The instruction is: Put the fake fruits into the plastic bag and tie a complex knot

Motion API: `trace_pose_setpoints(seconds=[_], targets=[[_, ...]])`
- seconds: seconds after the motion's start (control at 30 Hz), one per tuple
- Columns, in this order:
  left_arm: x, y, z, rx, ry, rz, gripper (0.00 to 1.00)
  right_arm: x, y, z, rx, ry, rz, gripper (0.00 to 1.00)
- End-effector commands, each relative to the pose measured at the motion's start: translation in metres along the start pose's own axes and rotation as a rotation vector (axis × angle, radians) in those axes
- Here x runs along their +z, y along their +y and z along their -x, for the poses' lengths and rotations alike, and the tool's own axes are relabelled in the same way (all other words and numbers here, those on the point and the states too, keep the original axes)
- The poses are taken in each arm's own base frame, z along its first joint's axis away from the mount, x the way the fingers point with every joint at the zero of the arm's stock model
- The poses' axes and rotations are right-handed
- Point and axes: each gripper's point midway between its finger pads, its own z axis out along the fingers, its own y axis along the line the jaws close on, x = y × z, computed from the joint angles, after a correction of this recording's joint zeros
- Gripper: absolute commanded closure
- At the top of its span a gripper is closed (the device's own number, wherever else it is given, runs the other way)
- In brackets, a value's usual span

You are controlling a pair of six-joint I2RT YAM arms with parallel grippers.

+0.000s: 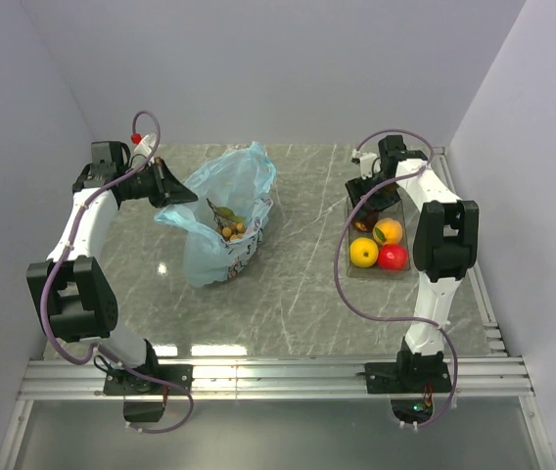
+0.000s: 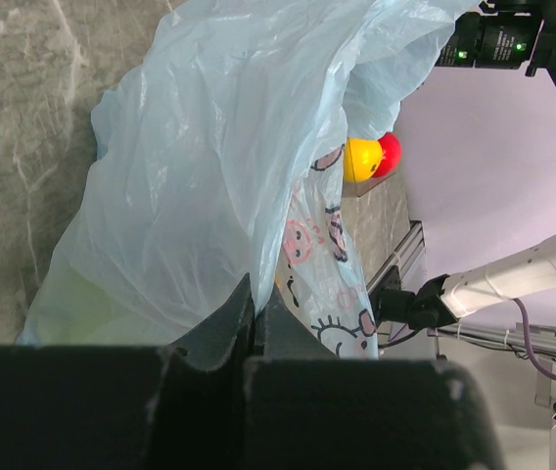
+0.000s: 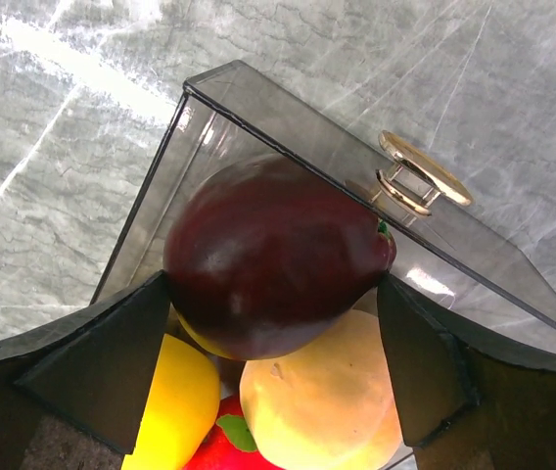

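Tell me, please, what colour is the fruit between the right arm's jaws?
The fruit is a glossy dark maroon, clearest in the right wrist view.

From above, the right gripper (image 1: pixel 368 206) covers the far end of the tray (image 1: pixel 381 275), partly hiding the dark fruit (image 3: pixel 273 259) there. At the right wrist, that dark fruit hides little of the yellow fruit (image 3: pixel 175 401), the peach-coloured fruit (image 3: pixel 322 401) and the red fruit (image 3: pixel 205 458) in the tray, all cut by the bottom edge. From the left wrist, the bag (image 2: pixel 209 166) screens most of the tray. Left of the tray, the brown balls (image 1: pixel 234 230) are too small to count.
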Motion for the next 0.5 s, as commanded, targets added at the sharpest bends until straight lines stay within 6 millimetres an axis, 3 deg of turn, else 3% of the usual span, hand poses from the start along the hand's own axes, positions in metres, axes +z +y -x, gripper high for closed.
trace_pose_setpoints(seconds=[0.0,0.17,0.47], targets=[[-0.0043,-0.0083,0.0101,0.059,-0.023,-0.007,0.99,0.0163,-0.0042,-0.0019,-0.019,0.0,-0.015,0.18],[-0.0028,-0.0067,0.0094,0.053,-0.021,-0.012,0.99,0.0153,-0.0051,-0.0033,-0.018,0.002,-0.024,0.07],[-0.0034,-0.0081,0.0094,0.056,-0.022,-0.015,0.99,0.0162,-0.0121,-0.0019,-0.012,-0.001,-0.066,0.01]])
